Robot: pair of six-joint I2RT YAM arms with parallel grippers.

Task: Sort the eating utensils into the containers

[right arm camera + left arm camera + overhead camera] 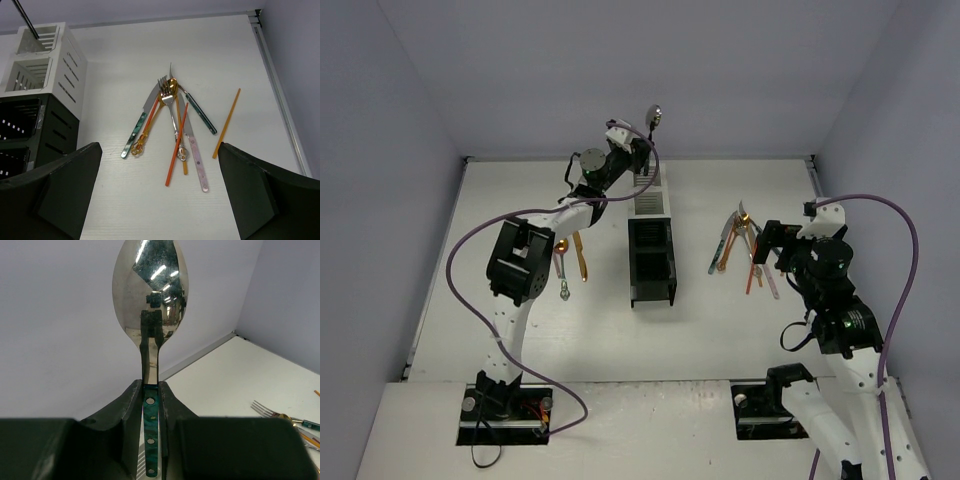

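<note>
Spoon [150, 295] stands upright over farthest white bin [70, 55].

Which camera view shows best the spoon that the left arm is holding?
The left wrist view: the spoon fills the frame, bowl up, its teal handle clamped between the fingers. The top external view shows only its small shiny bowl and part of its handle, from afar. The right wrist view does not clearly show it.
</note>
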